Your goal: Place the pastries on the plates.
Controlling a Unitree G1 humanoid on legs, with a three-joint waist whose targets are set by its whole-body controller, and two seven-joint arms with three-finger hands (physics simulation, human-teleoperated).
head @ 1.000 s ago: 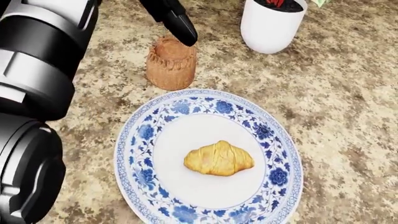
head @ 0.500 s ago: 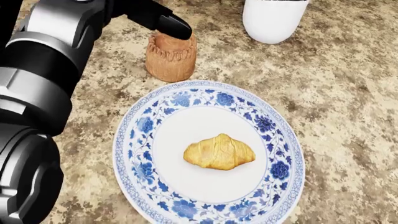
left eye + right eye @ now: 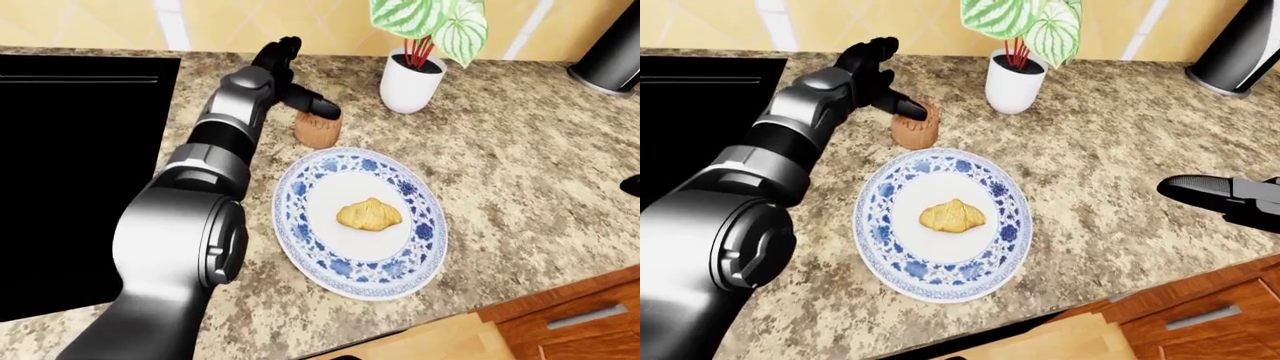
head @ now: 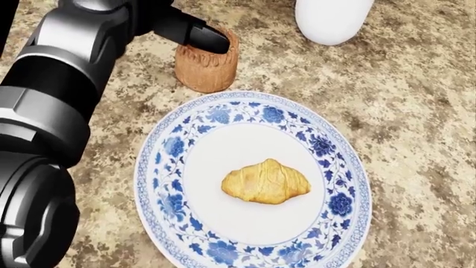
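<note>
**Left robot hand at the brown pastry, croissant on the plate**

At the far left of my eye views I see a black stove top set into the speckled stone bench. My left arm comes in from the lower left and reaches up across the bench. The left robot hand sits just beside the small brown fluted pastry, its fingers spread apart, with one dark finger lying across the pastry's top rim. The others stand up and away from it, so nothing is closed round the pastry. That pastry stands upright on the bench, just above the plate's upper left rim in the head view and off the plate.

The blue-and-white patterned plate lies flat below it, and a golden croissant rests near its middle.

Further right and higher, a white pot with red stems and green leaves stands near the wall. A dark cylinder stands at the top right corner.

At the right edge of the right-eye view my right robot hand hovers over the bench, well apart from the plate; I cannot tell whether its fingers are apart or together.
</note>
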